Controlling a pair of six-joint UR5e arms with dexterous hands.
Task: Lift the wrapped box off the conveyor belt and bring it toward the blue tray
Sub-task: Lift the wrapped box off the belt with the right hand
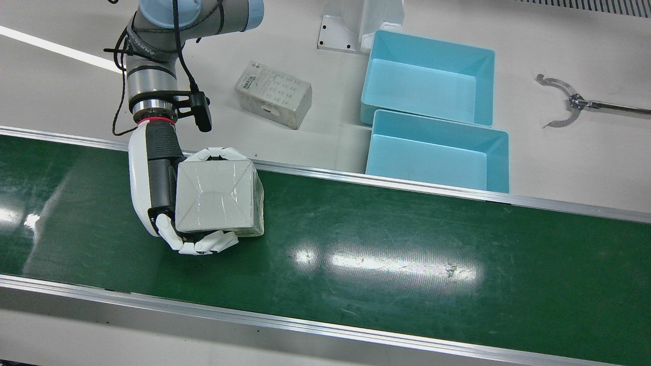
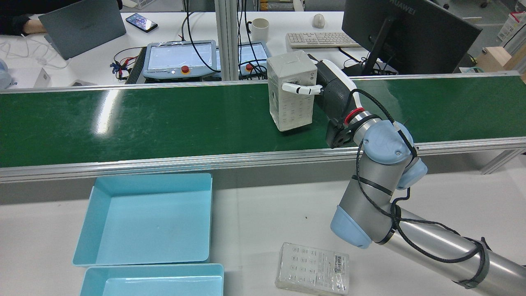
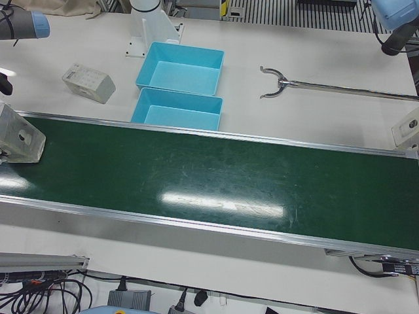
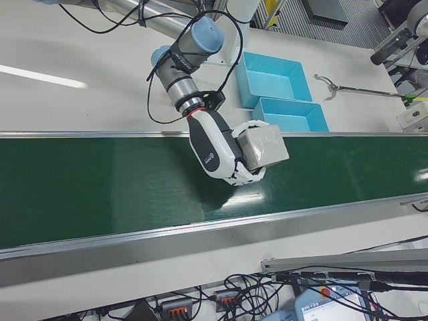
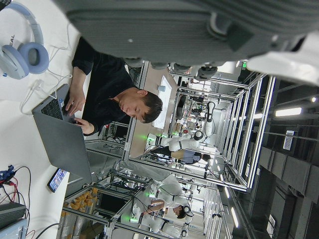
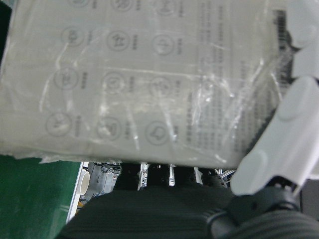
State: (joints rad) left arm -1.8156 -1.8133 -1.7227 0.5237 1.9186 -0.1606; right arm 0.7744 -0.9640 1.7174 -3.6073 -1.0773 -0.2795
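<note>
The wrapped box point(image 1: 216, 195), grey-white under clear film, stands upright over the green conveyor belt point(image 1: 407, 244). My right hand point(image 1: 157, 188) is shut on it, with its white fingers point(image 1: 213, 244) curled around two opposite sides. In the rear view the box point(image 2: 289, 92) is tall and my right hand point(image 2: 333, 90) grips its upper part. Whether its bottom touches the belt I cannot tell. The right hand view is filled by the box point(image 6: 139, 79) and one finger point(image 6: 289, 129). Two blue trays point(image 1: 427, 162) point(image 1: 430, 84) sit beyond the belt. My left hand point(image 5: 199, 30) shows only its dark underside.
A second wrapped box point(image 1: 273, 94) lies flat on the white table near the right arm's base. A metal claw tool point(image 1: 564, 101) lies to the trays' right. The belt's aluminium rail point(image 1: 386, 180) runs between the held box and the trays. A person works at a laptop point(image 5: 60, 139).
</note>
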